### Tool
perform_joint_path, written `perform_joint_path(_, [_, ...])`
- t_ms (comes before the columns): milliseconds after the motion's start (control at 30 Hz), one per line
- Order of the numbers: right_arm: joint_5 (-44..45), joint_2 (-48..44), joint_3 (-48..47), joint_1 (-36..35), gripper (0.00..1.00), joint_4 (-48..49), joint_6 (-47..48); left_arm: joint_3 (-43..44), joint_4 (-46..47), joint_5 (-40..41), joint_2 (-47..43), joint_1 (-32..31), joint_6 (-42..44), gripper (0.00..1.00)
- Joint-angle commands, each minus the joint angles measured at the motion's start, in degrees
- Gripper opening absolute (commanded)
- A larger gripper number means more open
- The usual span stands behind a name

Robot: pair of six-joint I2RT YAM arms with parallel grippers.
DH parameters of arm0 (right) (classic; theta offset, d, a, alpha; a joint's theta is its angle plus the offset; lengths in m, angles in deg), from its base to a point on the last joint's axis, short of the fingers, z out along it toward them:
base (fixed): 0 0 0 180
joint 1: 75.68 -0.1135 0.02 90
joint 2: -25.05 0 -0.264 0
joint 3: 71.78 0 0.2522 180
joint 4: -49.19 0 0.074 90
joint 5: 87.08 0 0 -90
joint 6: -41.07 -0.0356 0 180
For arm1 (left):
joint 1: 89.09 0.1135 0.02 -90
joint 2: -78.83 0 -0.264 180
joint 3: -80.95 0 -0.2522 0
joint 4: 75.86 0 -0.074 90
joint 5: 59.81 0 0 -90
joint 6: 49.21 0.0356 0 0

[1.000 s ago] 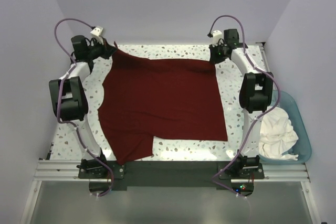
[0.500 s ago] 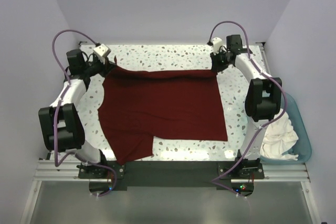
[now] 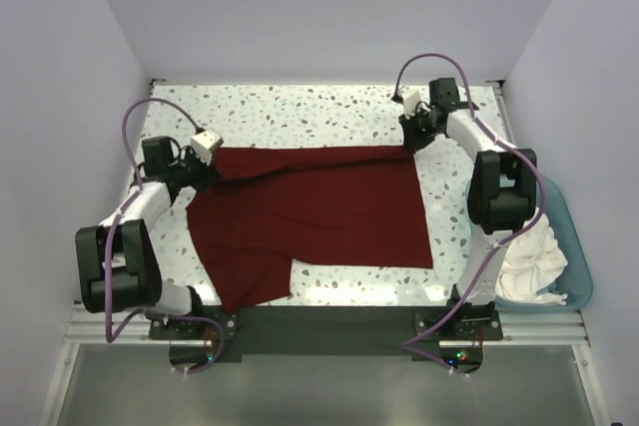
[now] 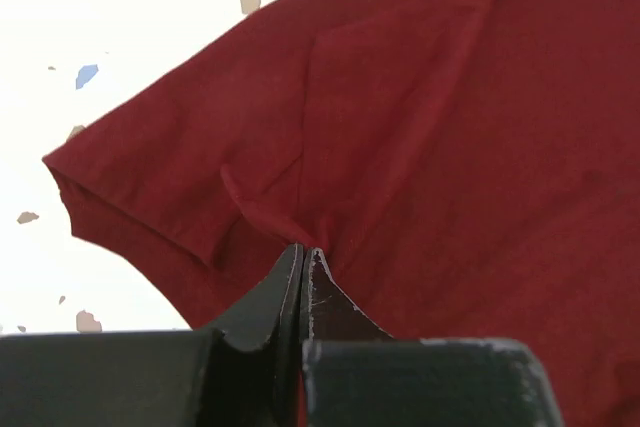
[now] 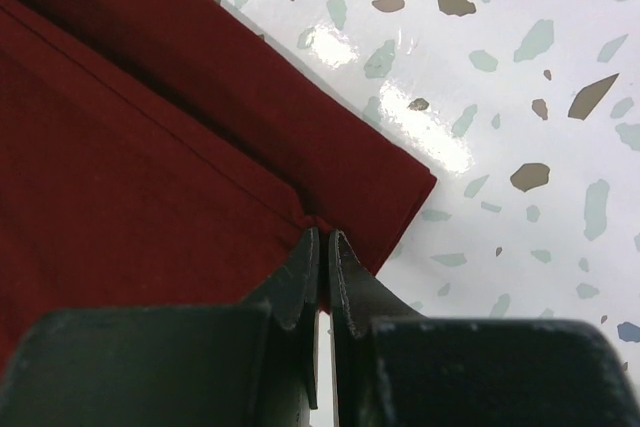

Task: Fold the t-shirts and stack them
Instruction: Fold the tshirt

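Maroon t-shirt (image 3: 310, 212) lies spread on the desk (image 3: 300, 107), roughly centred, one sleeve poking out at the near-left. White t-shirt (image 3: 529, 246) sits bunched in the blue tub (image 3: 577, 251) off the right side, not in play.

Left gripper (image 3: 208, 173): jaws pinched closed on a small peak of maroon cloth at the far-left corner, wrist view confirms (image 4: 303, 252). Right gripper (image 3: 411, 144): jaws closed on the far-right hem corner (image 5: 322, 237), desk showing just past it.

Step in hand, as I read it: fold the far edge over toward the near edge.

To do it well:
- the held edge slants, left corner nearer the bases than the right; level the two before laying down.
- keep the edge taut between the grippers so there is no sag or wrinkle mid-span.
- carry low, both arms in step, so the cloth underneath is not dragged.
- land the edge parallel to the near hem, then let go.

Risk: the left pinch is a thin tuck and may slip.
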Motion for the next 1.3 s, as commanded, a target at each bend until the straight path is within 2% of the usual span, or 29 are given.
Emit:
perform_joint_path(0, [-0.05, 0.55, 0.52, 0.36, 0.0, 1.09, 1.9, -0.11, 1.04, 3.96, 1.18, -0.39, 1.42, 0.0])
perform_joint_path(367, [-0.67, -0.85, 0.61, 0.36, 0.0, -2.16, 5.94, 2.35, -0.98, 4.76, 1.54, -0.66, 4.13, 0.0])
perform_joint_path(767, [-0.32, -4.19, 6.94, 0.36, 0.0, -2.78, 10.34, 1.65, -2.48, 5.11, 1.1, -0.66, 5.19, 0.0])
perform_joint_path(1033, [0.12, -4.02, 5.27, 0.36, 0.0, -4.18, 11.83, 2.0, -4.32, 3.62, 0.05, -0.66, 9.13, 0.0])
perform_joint_path(1100, [-0.05, -3.4, 3.09, 0.45, 0.11, -8.91, 14.19, 4.97, -12.99, 1.26, 1.19, -0.66, 14.83, 0.03])
perform_joint_path(1133, [0.12, -3.14, 2.37, 0.36, 0.15, -10.85, 15.25, 6.56, -17.29, 0.11, 1.8, -0.66, 22.35, 0.14])
perform_joint_path(1167, [0.21, -2.96, 1.93, 0.45, 0.25, -14.26, 16.48, 8.4, -22.29, -1.03, 3.37, -0.31, 26.77, 0.23])
perform_joint_path(1200, [0.56, -3.14, 1.49, 0.36, 0.3, -15.6, 18.58, 11.29, -30.35, -3.04, 4.08, -0.05, 30.12, 0.31])
perform_joint_path(1233, [0.39, -3.4, 1.31, 0.36, 0.39, -16.83, 19.73, 12.54, -33.04, -3.85, 4.61, 0.31, 33.81, 0.37])
perform_joint_path(1267, [0.13, -3.84, 1.05, 0.36, 0.42, -19.19, 20.78, 13.68, -36.98, -4.9, 5.4, 0.74, 35.33, 0.39])
